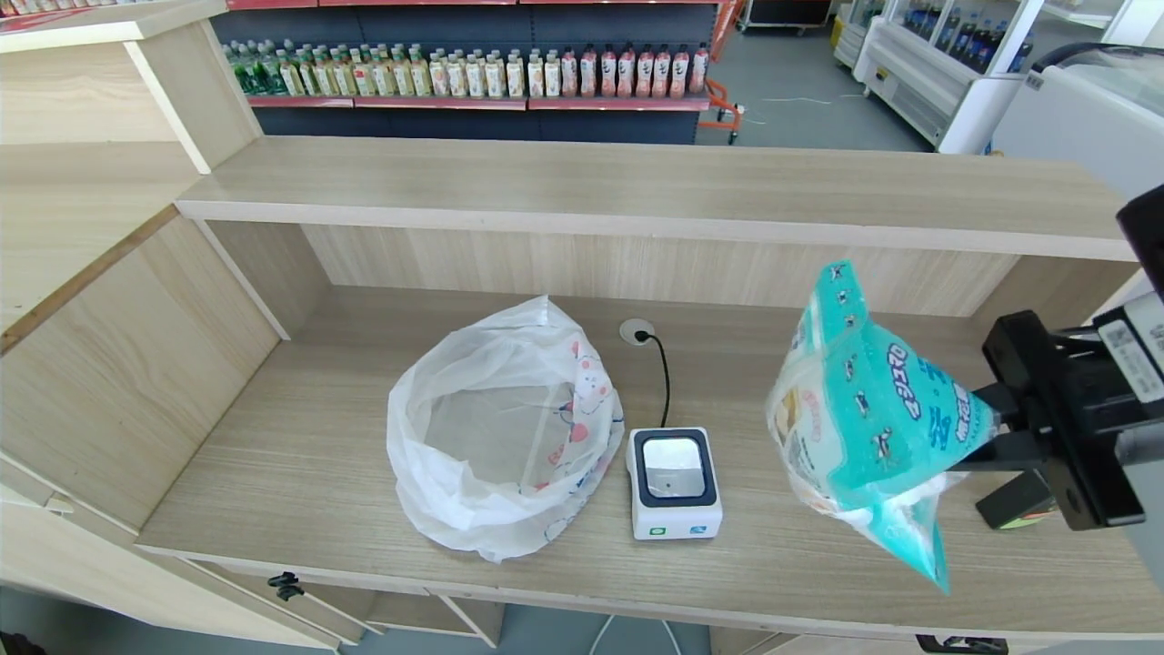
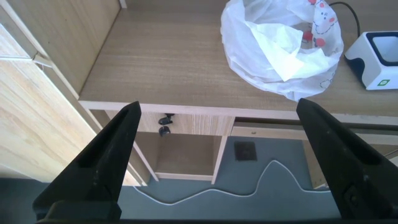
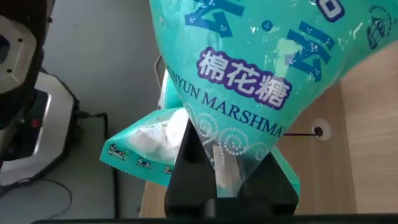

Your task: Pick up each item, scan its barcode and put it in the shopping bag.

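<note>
Over the counter, head view: the right gripper [image 1: 987, 437] is clamped on the lower edge of a teal marshmallow bag [image 1: 864, 428], which hangs tilted in the air above the right part of the wooden counter [image 1: 273, 473].
Scanner: a white barcode scanner [image 1: 674, 482] stands on the counter with its window facing up, to the left of the held bag and apart from it.
Shopping bag: the white plastic shopping bag [image 1: 500, 428] sits just beside the scanner on its other side, mouth open, nothing visible inside.
Left wrist view: the left gripper [image 2: 219, 115] has its jaws spread wide and holds nothing. It hangs off the counter's front edge, with the shopping bag [image 2: 280, 50] and the scanner [image 2: 379, 59] beyond it.
Right wrist view: the two black fingers [image 3: 186, 149] pinch the marshmallow bag [image 3: 249, 74] by its clear sealed end.
Step in hand: likely carrying the marshmallow bag to the scan.
Next move: bring it left over the scanner window and turn its barcode down. I cannot tell which face carries the barcode.
</note>
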